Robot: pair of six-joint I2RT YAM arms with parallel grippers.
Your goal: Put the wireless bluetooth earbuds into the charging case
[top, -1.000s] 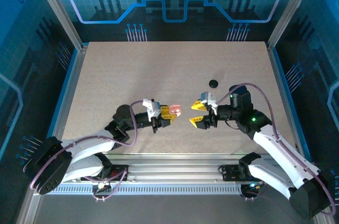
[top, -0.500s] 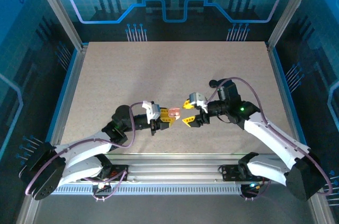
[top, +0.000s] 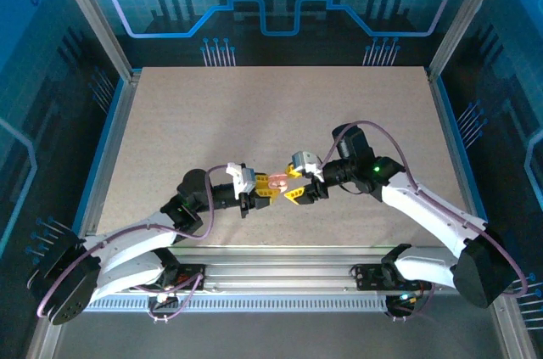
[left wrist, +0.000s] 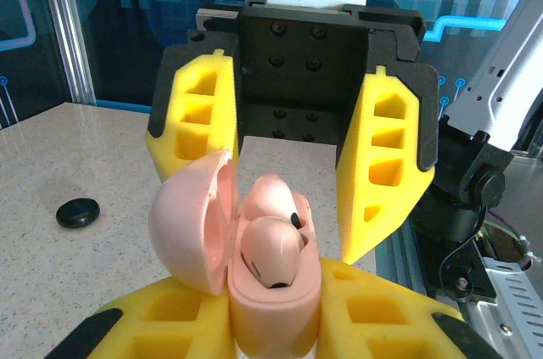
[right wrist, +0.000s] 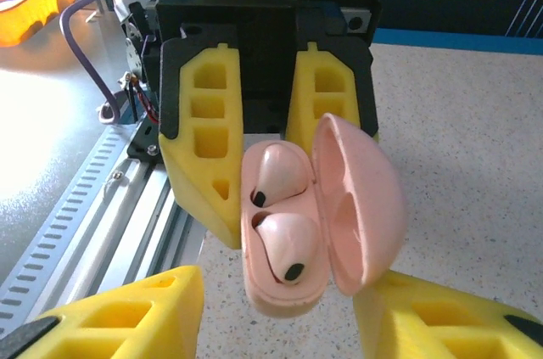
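- Since two whitish earbuds (right wrist: pixel 282 206) sit side by side in the wells of the pink charging case (right wrist: pixel 284 295), insertion looks done for this pair; the step in hand seems to be closing up.
- Its lid (right wrist: pixel 361 206) stands swung open on the hinge, to one side of the buds.
- Held clear of the table (top: pixel 212 113), the case is pinched at its base between the yellow fingers of the left gripper (top: pixel 270 186).
- Facing it, the right gripper (top: pixel 293 184) has its jaws spread, one finger on either side of the case and lid; I cannot tell whether either touches.
- Next, the right fingers must press the lid shut while the left grip stays firm, without knocking a bud out.
- Well apart on the table lies a black puck (left wrist: pixel 77 212).
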